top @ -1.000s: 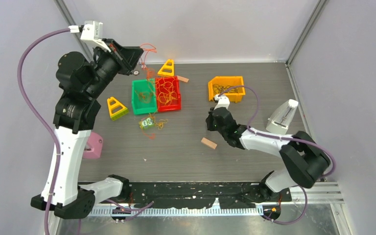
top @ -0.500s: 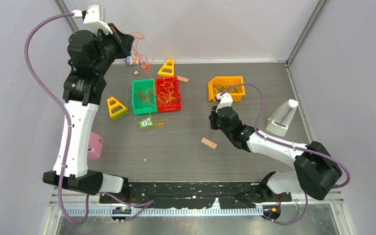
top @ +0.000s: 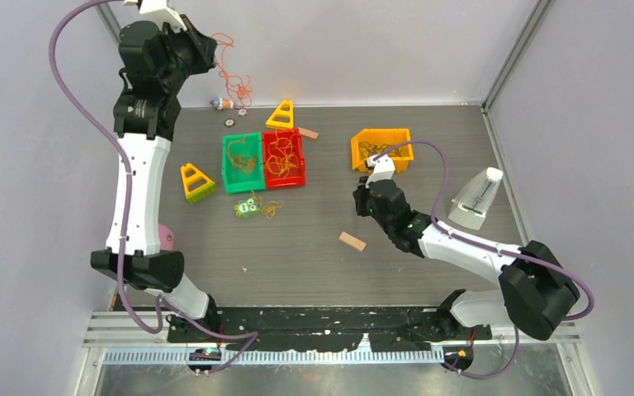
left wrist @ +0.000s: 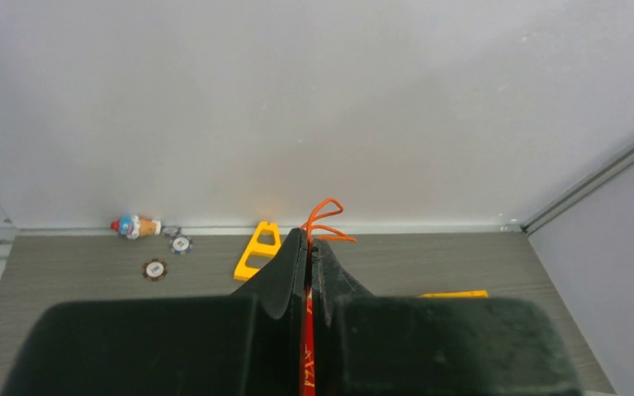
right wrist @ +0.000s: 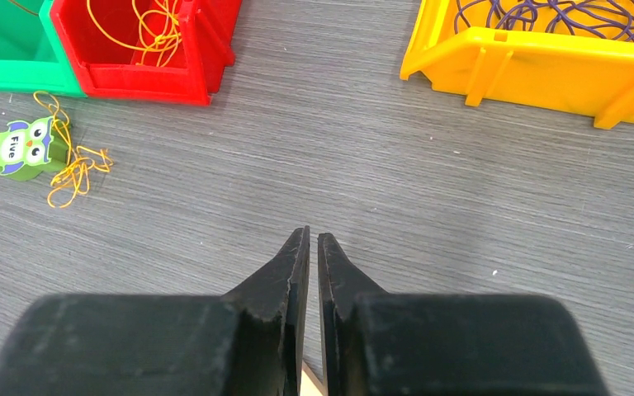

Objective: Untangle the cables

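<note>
High above the grey tabletop (top: 314, 247), the left tool (left wrist: 309, 241), clamped on a thin orange cable (top: 233, 78), should lift slowly so the loops fall free, while the right tool (right wrist: 314, 235) waits almost shut, holding nothing.

Even, bright, diffuse light from overhead; shadows on the worktop (top: 322, 247) soft and short. No hard glare. Top view sharp, slight wide-angle bend at edges. Wrist views: near hand bodies dark and blurred, far worktop grain crisp.

green bin (right wrist: 4, 49) cropped, figurine (left wrist: 134, 225) tiny
</note>
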Available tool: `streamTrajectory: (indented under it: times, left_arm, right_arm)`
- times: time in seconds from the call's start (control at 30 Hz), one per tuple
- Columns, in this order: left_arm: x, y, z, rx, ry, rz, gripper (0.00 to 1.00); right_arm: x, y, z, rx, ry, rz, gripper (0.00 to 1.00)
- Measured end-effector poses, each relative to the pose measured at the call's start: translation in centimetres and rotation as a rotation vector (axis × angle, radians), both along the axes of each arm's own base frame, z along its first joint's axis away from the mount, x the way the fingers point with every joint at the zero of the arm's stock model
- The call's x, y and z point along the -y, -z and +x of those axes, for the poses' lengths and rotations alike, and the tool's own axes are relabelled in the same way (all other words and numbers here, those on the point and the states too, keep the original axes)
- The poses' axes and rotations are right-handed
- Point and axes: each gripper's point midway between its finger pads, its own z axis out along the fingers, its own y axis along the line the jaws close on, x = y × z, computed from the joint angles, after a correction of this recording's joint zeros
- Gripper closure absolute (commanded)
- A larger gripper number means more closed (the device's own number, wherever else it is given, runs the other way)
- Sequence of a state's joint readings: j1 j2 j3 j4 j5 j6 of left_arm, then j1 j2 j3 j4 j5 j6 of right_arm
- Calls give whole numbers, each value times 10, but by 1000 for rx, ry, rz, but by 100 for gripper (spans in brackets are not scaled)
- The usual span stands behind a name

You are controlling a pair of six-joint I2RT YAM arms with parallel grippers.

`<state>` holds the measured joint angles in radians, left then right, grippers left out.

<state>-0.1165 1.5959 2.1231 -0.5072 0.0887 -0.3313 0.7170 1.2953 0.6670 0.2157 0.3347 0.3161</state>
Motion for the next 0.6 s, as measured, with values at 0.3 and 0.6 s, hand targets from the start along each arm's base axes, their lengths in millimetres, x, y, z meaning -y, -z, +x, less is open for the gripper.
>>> streamTrajectory:
  times: [0.3,0.6]
  left_arm:
    - [-19,73,33,-161,-45,21,100]
    - [-21,153,47,-290,-54,57,100]
  right_arm:
    - [1,0,-2,2,-1,3,86]
    - [2,1,-2,3,-2,5,86]
